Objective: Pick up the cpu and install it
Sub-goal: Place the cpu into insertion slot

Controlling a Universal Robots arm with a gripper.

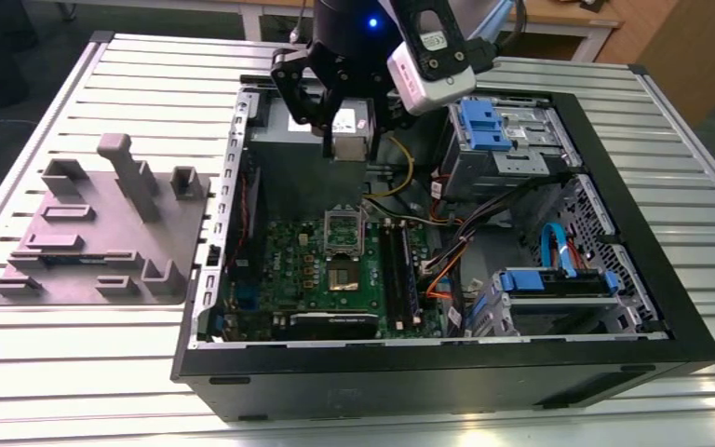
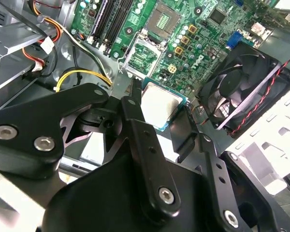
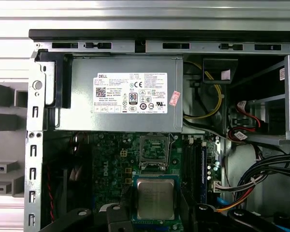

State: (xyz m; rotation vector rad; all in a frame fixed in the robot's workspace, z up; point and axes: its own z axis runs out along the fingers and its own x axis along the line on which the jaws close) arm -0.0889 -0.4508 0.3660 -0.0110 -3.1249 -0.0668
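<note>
Slatted metal table (image 1: 85, 372) carries an open computer case (image 1: 457, 382). Over it hangs the gripper (image 1: 346, 142), its fingers (image 2: 183, 133) clamped on opposite edges of the cpu (image 2: 160, 104), silvery top facing the wrist. Beyond the gripper lies the green motherboard (image 3: 111, 159), its bare socket (image 2: 166, 19) just beyond the fingertips, with the grey power supply (image 3: 82, 96) directly below the gripper.

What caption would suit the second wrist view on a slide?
Gripper holding the cpu between its fingers, with the green motherboard and black fan beyond.
</note>
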